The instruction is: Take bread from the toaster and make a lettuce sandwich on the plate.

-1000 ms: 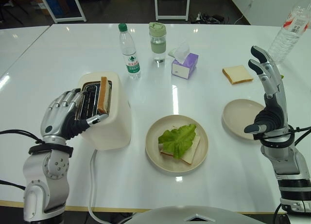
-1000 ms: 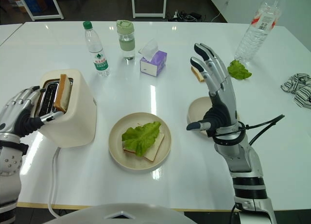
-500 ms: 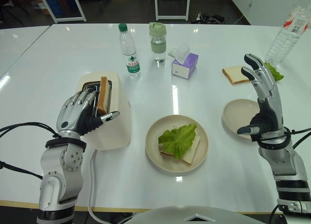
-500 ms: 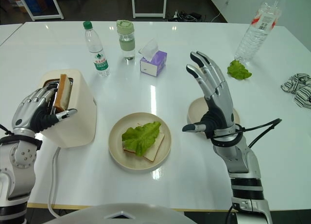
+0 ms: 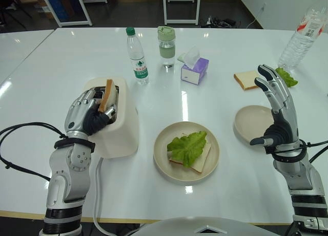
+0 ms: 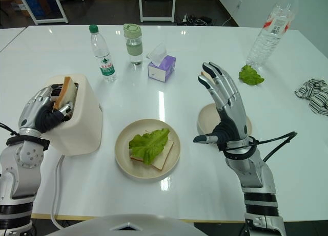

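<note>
Up and over goes the left hand (image 5: 88,113): a second ago it hugged the toaster's (image 5: 123,131) near side, now it sits on the top with its fingers still mostly open beside the toasted slice (image 5: 106,91). That slice, upright before, now leans toward the hand, its brown crust edge and pale golden face poking out of the slot. Over on the other side, the right hand (image 5: 279,121) has sunk a little and hangs raised, palm turned inward, fingers spread and holding nothing, above the near edge of an empty small plate (image 5: 250,121). Centre table, the plate (image 5: 161,164) carries the base slice (image 5: 202,160), white crumb with a tan crust, and a crinkled bright green lettuce leaf (image 5: 187,145) draped across it, covering most of the bread. Farther back stand a water bottle (image 5: 136,54), a green tumbler (image 5: 166,39) and a purple tissue box (image 5: 195,70). Near the far right, a spare slice (image 5: 247,79) lies flat on the table, with loose lettuce (image 5: 287,76) just beside a large clear bottle (image 5: 304,36).
</note>
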{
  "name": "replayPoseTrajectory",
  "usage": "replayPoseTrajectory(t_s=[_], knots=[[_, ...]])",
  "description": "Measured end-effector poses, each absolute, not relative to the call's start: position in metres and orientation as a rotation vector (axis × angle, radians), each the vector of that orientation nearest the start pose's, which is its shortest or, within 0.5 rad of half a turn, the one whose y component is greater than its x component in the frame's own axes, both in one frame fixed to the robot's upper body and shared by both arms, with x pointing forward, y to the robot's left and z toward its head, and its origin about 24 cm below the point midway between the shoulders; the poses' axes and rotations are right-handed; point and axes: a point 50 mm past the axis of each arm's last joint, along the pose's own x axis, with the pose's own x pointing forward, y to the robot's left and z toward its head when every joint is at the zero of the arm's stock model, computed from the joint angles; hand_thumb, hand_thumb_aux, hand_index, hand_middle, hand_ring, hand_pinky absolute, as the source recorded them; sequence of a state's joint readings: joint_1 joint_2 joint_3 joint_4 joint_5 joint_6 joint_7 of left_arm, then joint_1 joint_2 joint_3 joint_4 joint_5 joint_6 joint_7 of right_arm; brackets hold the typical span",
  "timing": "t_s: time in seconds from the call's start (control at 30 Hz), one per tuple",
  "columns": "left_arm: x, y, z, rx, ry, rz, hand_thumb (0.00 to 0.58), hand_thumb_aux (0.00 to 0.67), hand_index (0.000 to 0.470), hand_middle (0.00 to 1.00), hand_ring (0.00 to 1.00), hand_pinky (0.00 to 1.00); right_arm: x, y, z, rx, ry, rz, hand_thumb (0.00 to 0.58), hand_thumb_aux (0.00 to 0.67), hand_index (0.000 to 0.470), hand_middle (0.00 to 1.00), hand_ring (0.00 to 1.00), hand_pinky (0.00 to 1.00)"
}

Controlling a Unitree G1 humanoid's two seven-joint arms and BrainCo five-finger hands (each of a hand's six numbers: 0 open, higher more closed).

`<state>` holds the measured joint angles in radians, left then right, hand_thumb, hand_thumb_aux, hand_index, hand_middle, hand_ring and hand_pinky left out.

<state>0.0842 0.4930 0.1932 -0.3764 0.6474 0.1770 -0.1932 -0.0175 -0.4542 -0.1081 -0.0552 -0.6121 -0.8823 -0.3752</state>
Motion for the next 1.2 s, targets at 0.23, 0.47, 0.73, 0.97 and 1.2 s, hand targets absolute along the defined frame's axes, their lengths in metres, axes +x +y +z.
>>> replayPoseTrajectory(t_s=[0.23, 0.47, 0.73, 0.97, 1.2], knots=[[0.226, 0.253, 0.137, 1.062, -0.107, 0.101, 0.580, 0.670, 0.470, 0.91, 0.91, 0.91, 0.217, -0.194, 0.134, -0.875, -1.022, 0.047, 0.000, 0.000, 0.000, 0.00, 0.00, 0.00], [0.227, 0.257, 0.151, 1.031, -0.216, 0.182, 0.580, 0.670, 0.470, 1.00, 1.00, 1.00, 0.219, -0.195, 0.129, -0.873, -1.005, 0.045, 0.000, 0.000, 0.000, 0.00, 0.00, 0.00], [0.226, 0.279, 0.188, 1.142, -0.415, 0.441, 0.580, 0.670, 0.470, 1.00, 1.00, 1.00, 0.219, -0.194, 0.127, -0.872, -0.999, 0.046, 0.000, 0.000, 0.000, 0.00, 0.00, 0.00], [0.224, 0.275, 0.216, 1.140, -0.578, 0.486, 0.580, 0.670, 0.470, 1.00, 1.00, 1.00, 0.222, -0.192, 0.128, -0.865, -1.009, 0.048, 0.000, 0.000, 0.000, 0.00, 0.00, 0.00], [0.237, 0.245, 0.203, 0.912, -0.556, 0.234, 0.580, 0.670, 0.470, 1.00, 1.00, 1.00, 0.227, -0.192, 0.126, -0.857, -1.000, 0.044, 0.000, 0.000, 0.000, 0.00, 0.00, 0.00]])
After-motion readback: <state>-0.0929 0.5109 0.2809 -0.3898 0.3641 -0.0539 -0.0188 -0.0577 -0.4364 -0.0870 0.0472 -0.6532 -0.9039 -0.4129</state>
